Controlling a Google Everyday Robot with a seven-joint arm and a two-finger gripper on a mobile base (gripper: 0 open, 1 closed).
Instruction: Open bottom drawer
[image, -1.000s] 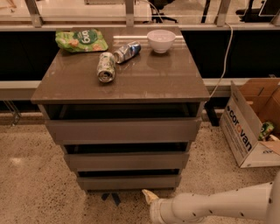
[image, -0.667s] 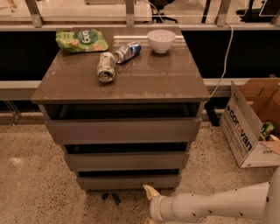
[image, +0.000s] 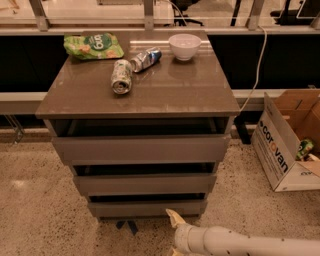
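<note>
The bottom drawer (image: 147, 207) is the lowest, narrowest grey-brown front of the cabinet, flat and handleless, with a dark gap above it. My gripper (image: 173, 235) is on the white arm that comes in from the lower right. It sits low in front of the cabinet, just below and right of centre of the bottom drawer's lower edge. It is open and empty; its upper fingertip (image: 172, 218) is close to the drawer's underside, and I cannot tell whether it touches. The lower finger is cut off by the picture's bottom edge.
The middle drawer (image: 145, 183) and top drawer (image: 141, 148) are above. On the cabinet top (image: 175, 95) lie a green bag (image: 93, 45), two cans (image: 121, 76) and a white bowl (image: 184, 46). A cardboard box (image: 285, 142) stands on the floor at right.
The gripper has lowered slightly and crept toward the bottom drawer's lower edge. The drawers and the things on top have not moved.
</note>
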